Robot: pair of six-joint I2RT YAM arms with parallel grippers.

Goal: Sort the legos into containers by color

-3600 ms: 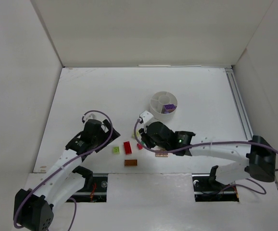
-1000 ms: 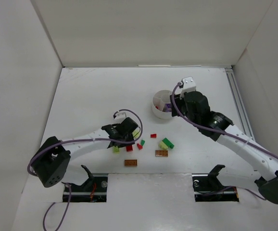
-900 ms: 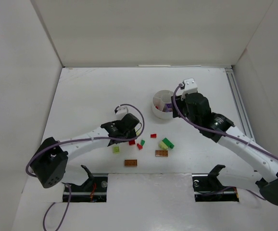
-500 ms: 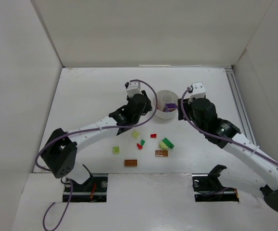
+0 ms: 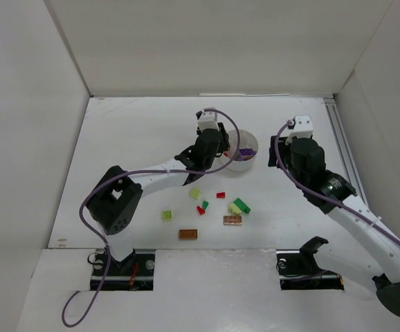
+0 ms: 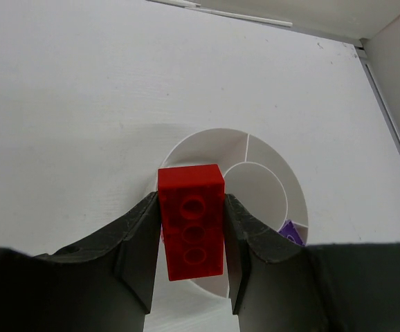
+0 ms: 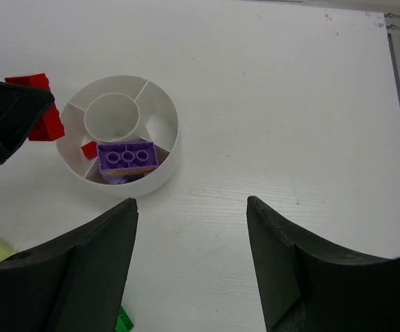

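Observation:
My left gripper (image 6: 192, 206) is shut on a red three-stud lego (image 6: 191, 221) and holds it above the near-left rim of the round white dish (image 6: 207, 133). From above, that gripper (image 5: 212, 149) covers the left side of the dish (image 5: 246, 165). In the right wrist view the dish (image 7: 167, 170) holds a purple lego (image 7: 127, 157) and a small red piece (image 7: 89, 149) in its wedges; the held red lego (image 7: 42, 114) hangs at its left rim. My right gripper (image 7: 189, 263) stands open over bare table right of the dish, nothing between its fingers.
Loose legos lie on the table in front of the dish: yellow-green ones (image 5: 196, 194) (image 5: 167, 216), a red one (image 5: 221, 195), a red and green pair (image 5: 202, 207), a yellow-green and green pair (image 5: 239, 206), and two orange-brown ones (image 5: 232, 220) (image 5: 188, 234). White walls enclose the table.
My left gripper carried the red lego up from the loose pile to the dish's left rim. The right arm swung away to the right of the dish, its jaws open.

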